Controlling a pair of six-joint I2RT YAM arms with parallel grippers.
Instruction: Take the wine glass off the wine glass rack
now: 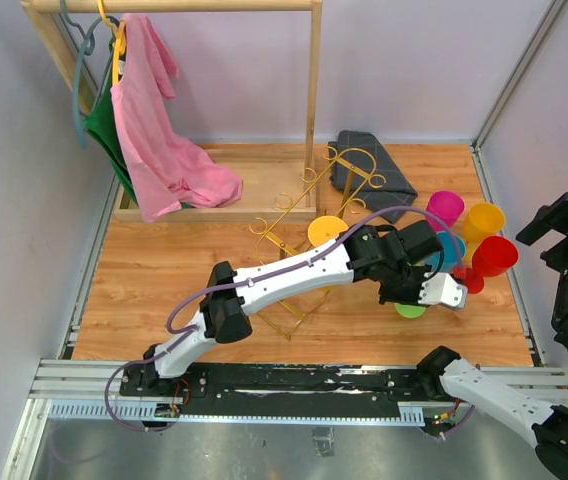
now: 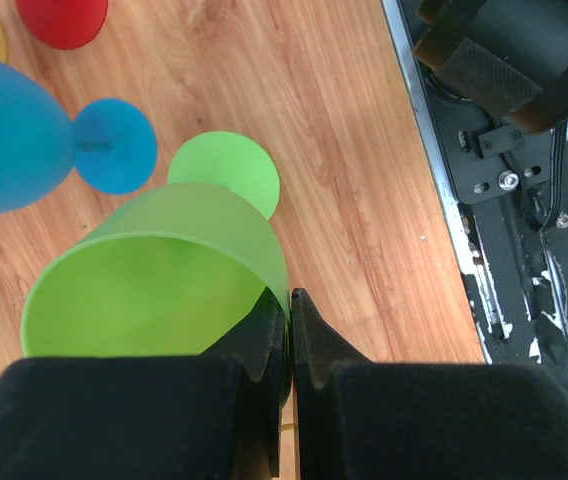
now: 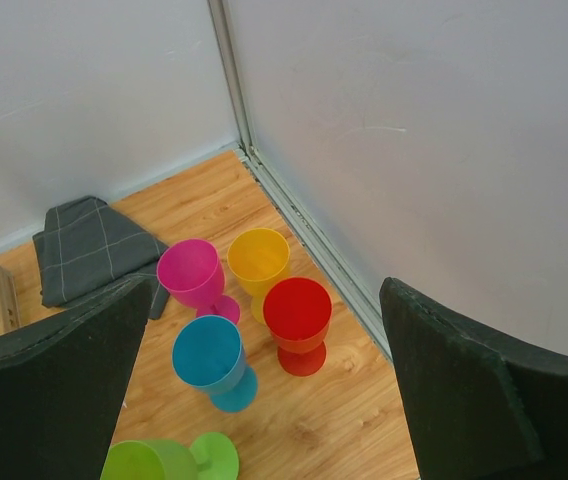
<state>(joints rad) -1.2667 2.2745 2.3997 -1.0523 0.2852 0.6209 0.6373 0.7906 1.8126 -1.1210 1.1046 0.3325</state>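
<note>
Wood-grain table [image 1: 164, 270] and pale lilac walls are framing the scene as your left arm is stretching from the near edge toward the right side. Your left gripper [image 2: 289, 300] is hanging over the near end of a cluster of coloured glasses, jaws drawn almost together. The wrist view is showing the rim of the green wine glass [image 2: 154, 270] running in between the fingertips, so the gripper appears to be pinching that thin wall. The green wine glass is leaning well over, mouth toward the wrist camera and round foot pointing away; you cannot tell whether the foot is touching the wood. It is sitting just to the right of the wine glass rack [image 1: 284, 222], whose gold wire scrolls are standing near the middle of the table with a yellow glass [image 1: 326, 232] showing among them. Near the right edge, a blue glass [image 3: 207, 352], a red glass [image 3: 297, 308], a magenta glass [image 3: 192, 272] and a second yellow glass [image 3: 258, 255] are standing upright. Your right gripper [image 3: 264, 290] is hovering off the right edge, jaws spread wide and holding nothing. A folded grey cloth [image 1: 369, 165] is lying at the far edge, and a wooden clothes rack [image 1: 313, 100] is carrying a pink garment [image 1: 159, 140] in the far left corner.
</note>
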